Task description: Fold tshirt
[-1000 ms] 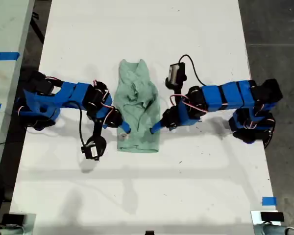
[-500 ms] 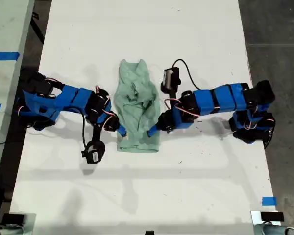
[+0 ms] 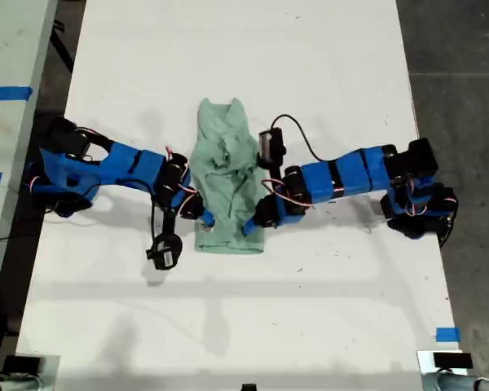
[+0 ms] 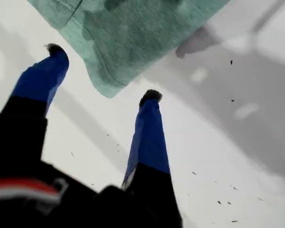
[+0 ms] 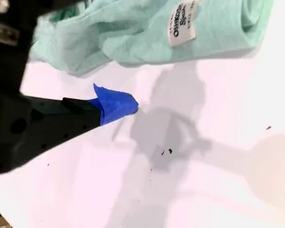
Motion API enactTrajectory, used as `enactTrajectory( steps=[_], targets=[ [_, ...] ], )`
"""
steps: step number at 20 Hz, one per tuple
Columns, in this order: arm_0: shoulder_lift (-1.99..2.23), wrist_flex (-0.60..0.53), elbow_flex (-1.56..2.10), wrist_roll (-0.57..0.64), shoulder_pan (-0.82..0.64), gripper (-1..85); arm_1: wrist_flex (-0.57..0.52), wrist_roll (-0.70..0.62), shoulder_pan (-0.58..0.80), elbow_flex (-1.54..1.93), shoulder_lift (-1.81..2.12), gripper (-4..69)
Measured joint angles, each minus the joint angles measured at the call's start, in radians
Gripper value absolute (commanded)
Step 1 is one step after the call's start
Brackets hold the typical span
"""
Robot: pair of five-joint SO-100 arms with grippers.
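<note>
Tshirt lies crumpled mid-table, between both arms | our first gripper, from the exterior view's right, jaws spread wide at a near hem corner | our second gripper, beside the label: we cannot tell its jaws' spread

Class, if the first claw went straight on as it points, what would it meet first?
Probably the pale mint-green cloth T-shirt, its corner just ahead of my open first claw.
</note>
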Motion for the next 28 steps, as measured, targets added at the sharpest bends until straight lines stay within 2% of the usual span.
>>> enactTrajectory(
  steps=[4, 9, 10, 12, 13, 15, 19, 22, 28],
  targets=[
    [-0.11, -0.124, 0.025, 0.041, -0.038, 26.2, -0.067, -0.026, 0.025, 0.0, -0.098, 29.1],
    [-0.265, -0.259, 0.005, 0.051, -0.054, 12.3, -0.129, -0.043, 0.043, -0.06, -0.212, 25.0],
    [-0.284, -0.285, -0.005, 0.051, -0.054, 8.9, -0.137, -0.04, 0.044, -0.075, -0.225, 21.3],
    [-0.31, -0.31, -0.017, 0.051, -0.055, 2.3, -0.143, -0.038, 0.051, -0.095, -0.25, 8.9],
    [-0.311, -0.322, -0.017, 0.046, -0.055, 0.0, -0.146, -0.038, 0.052, -0.101, -0.259, 5.9],
    [-0.314, -0.333, -0.017, 0.049, -0.055, 0.0, -0.17, -0.029, 0.054, -0.127, -0.276, -1.9],
    [-0.291, -0.336, -0.017, 0.04, -0.055, 0.0, -0.172, -0.02, 0.034, -0.143, -0.281, -1.8],
    [-0.23, -0.337, -0.008, 0.04, -0.038, 0.0, -0.063, -0.017, 0.003, -0.255, -0.291, -1.8],
    [-0.21, -0.13, -0.279, 0.067, 0.083, 0.0, 0.084, -0.02, -0.1, -0.339, -0.127, -1.8]
  ],
)
